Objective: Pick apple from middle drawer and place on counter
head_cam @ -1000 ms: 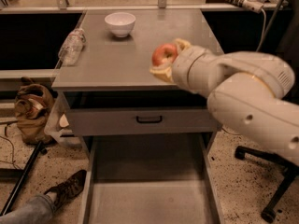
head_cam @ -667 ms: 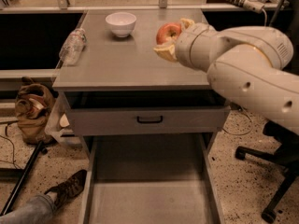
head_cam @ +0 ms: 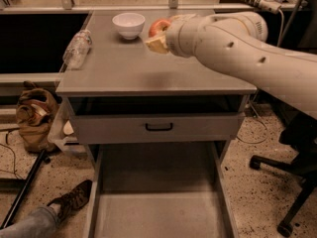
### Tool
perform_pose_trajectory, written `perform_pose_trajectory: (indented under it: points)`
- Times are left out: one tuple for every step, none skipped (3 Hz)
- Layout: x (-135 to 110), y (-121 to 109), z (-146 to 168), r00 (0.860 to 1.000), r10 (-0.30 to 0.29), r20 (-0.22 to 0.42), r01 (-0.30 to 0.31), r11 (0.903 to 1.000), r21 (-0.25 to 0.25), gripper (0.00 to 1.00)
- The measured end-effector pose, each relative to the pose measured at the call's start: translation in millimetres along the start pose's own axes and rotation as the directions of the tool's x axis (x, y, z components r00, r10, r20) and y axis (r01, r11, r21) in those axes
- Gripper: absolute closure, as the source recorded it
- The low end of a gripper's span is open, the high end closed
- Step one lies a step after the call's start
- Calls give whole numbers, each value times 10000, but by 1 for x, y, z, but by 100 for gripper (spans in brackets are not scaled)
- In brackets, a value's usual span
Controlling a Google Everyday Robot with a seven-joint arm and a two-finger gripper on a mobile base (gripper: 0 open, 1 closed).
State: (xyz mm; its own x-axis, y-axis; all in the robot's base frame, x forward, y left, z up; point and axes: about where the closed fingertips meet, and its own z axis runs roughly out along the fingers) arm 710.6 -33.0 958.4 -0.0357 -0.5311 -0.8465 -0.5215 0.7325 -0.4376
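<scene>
Apple [head_cam: 157, 27], red-orange with a paler patch, sits clamped in the gripper [head_cam: 164, 32], whose jaws are closed on it from either side (one pale fingertip [head_cam: 155, 43] shows just beneath the fruit). It is held over the rear part of the counter [head_cam: 124, 68], just right of the white bowl [head_cam: 129, 24] and apart from it. A faint shadow lies on the grey top below, so the fruit appears to be off the surface. The thick cream arm [head_cam: 237, 48] reaches in from the right. A clear plastic bottle [head_cam: 77, 48] lies on its side at the counter's left edge. Below the top, one drawer front with a black handle [head_cam: 159, 127] is closed, and beneath it the middle drawer [head_cam: 158, 212] is pulled fully out, its flat floor bare. A brown bag [head_cam: 34, 118] and a shoe [head_cam: 74, 200] are on the speckled floor to the left.
</scene>
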Motion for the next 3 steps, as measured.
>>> perform_pose_trajectory:
  points:
    - [29,-1,24,9934,945,-644,-1007,9899,-1001,100]
    - [45,-22,38,9863,1222,-1111,-1402,9750,-1725,100]
    - [55,-39,47,9752,1415,-1704,-1780,9585,-2225,100]
